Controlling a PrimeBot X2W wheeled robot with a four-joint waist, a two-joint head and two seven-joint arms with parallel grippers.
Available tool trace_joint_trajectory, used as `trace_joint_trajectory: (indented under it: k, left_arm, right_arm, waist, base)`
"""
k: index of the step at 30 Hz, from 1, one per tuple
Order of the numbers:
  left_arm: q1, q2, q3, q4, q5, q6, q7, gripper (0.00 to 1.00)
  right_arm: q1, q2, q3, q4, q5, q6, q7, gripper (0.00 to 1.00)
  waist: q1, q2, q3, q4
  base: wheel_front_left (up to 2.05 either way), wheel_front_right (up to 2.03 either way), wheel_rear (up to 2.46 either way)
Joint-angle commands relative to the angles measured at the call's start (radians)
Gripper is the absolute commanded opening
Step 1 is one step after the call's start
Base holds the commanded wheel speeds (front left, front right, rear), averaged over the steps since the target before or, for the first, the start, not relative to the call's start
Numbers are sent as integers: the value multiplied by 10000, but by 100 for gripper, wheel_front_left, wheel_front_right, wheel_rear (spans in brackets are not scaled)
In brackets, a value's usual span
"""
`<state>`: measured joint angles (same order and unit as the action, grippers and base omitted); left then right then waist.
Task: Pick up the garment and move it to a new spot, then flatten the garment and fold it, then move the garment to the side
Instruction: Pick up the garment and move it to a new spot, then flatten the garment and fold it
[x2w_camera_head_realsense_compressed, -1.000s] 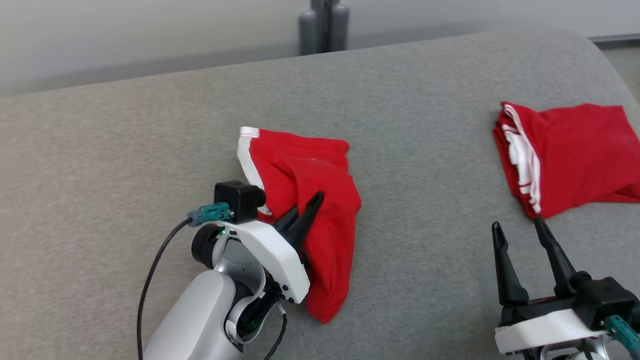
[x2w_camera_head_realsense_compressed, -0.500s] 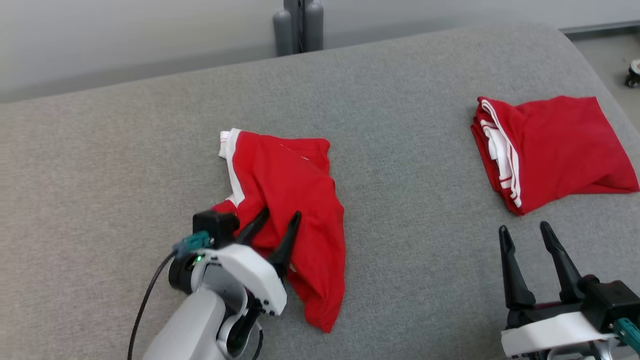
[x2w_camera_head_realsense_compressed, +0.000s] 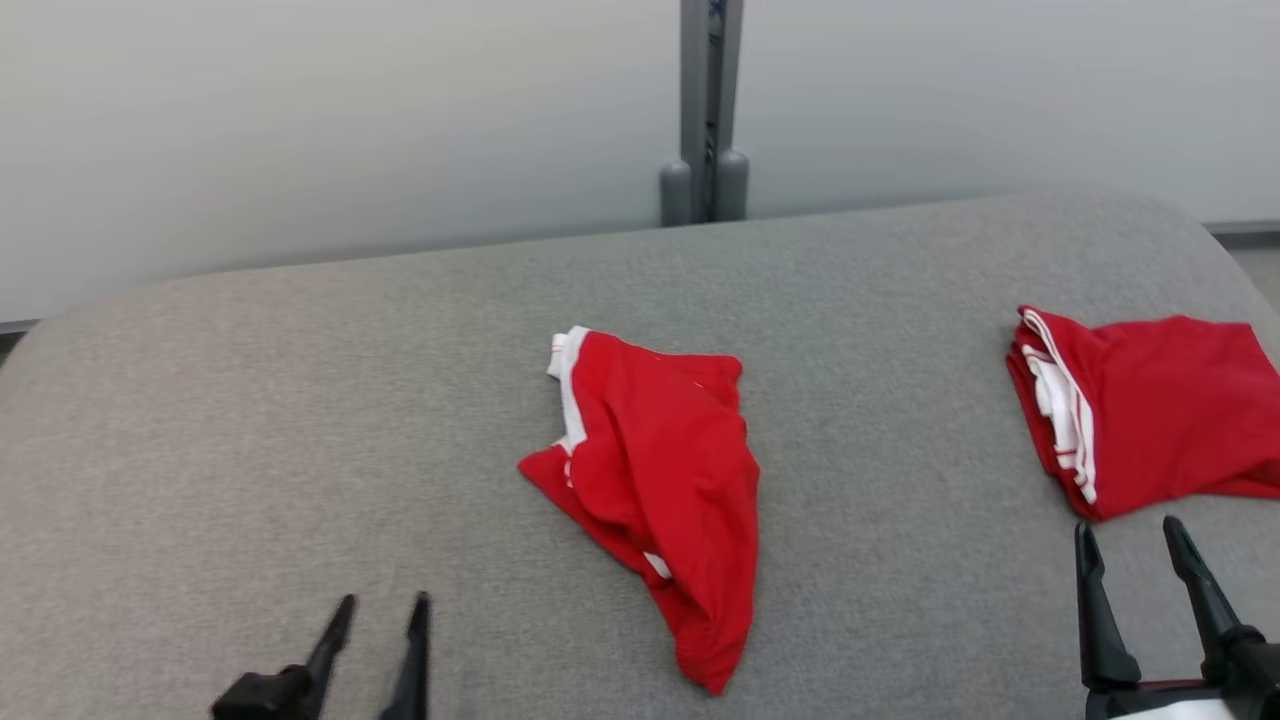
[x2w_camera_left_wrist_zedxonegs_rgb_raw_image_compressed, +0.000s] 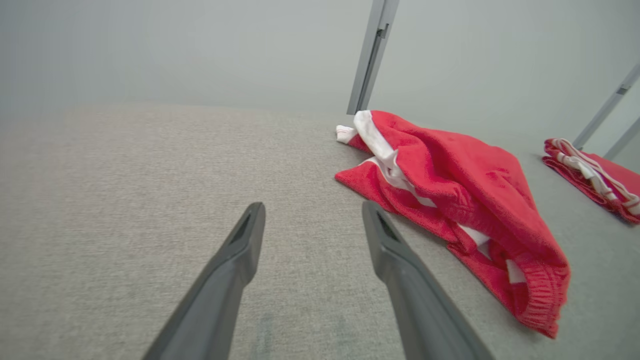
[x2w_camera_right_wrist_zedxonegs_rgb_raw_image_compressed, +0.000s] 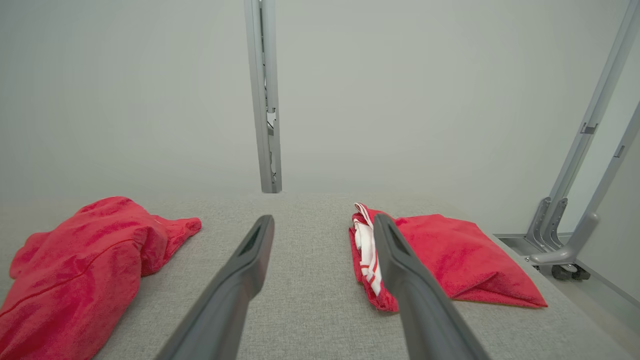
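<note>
A crumpled red garment (x2w_camera_head_realsense_compressed: 660, 480) with white trim lies loose in the middle of the grey table (x2w_camera_head_realsense_compressed: 300, 400); it also shows as the red garment (x2w_camera_left_wrist_zedxonegs_rgb_raw_image_compressed: 450, 200) in the left wrist view and the red garment (x2w_camera_right_wrist_zedxonegs_rgb_raw_image_compressed: 80, 265) in the right wrist view. My left gripper (x2w_camera_head_realsense_compressed: 382, 612) stands open at the lower left, well clear of the cloth, with nothing between its fingers (x2w_camera_left_wrist_zedxonegs_rgb_raw_image_compressed: 240, 250). My right gripper (x2w_camera_head_realsense_compressed: 1130, 535) is open at the lower right, just below a second, folded red garment (x2w_camera_head_realsense_compressed: 1150, 410).
The folded red garment (x2w_camera_right_wrist_zedxonegs_rgb_raw_image_compressed: 440, 255) with white stripes rests near the table's right edge. A grey metal post (x2w_camera_head_realsense_compressed: 708, 110) rises behind the far edge. Grey frame legs and a caster (x2w_camera_right_wrist_zedxonegs_rgb_raw_image_compressed: 565, 270) stand on the floor to the right.
My left gripper has let go of the crumpled garment and pulled back toward me and to the left. The head camera has tilted up, shifting the whole picture. The garment lies still.
</note>
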<state>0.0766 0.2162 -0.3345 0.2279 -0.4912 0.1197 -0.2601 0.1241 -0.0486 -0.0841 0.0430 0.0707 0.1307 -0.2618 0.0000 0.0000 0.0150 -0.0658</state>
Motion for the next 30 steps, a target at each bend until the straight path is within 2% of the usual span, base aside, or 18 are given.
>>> trace_joint_trajectory:
  k: [1,4,5,14,20,30]
  left_arm:
    - [243,23,400,-333,276,-69,-54,100]
    - [1091,-209,1290,-876,877,-335,-51,100]
    - [1091,-209,1290,-876,877,-335,-51,100]
    - [2434,-1174,3583,-1594,2072,-1370,-57,100]
    - [2477,-1520,4223,-1721,2459,-1943,-58,100]
    - [2274,-1644,4521,-1646,2574,-2237,-58,100]
  right_arm:
    - [116,-42,-67,-36,-144,2,-46,100]
    - [299,-43,-126,94,-394,0,-46,100]
    - [299,-43,-126,94,-394,0,-46,100]
    - [493,-42,-88,463,-261,2,-46,100]
    - [532,-42,-34,557,-164,2,-45,100]
    - [467,-42,12,567,-155,2,-46,100]
  waist:
    - [0,0,-389,413]
    - [0,0,-563,584]
    - [0,0,-563,584]
    - [0,0,-809,857]
    - [0,0,-826,908]
    - [0,0,-839,788]
  base:
    - [0,0,0]
    - [0,0,0]
    - [0,0,0]
    - [0,0,0]
    - [0,0,0]
    - [0,0,0]
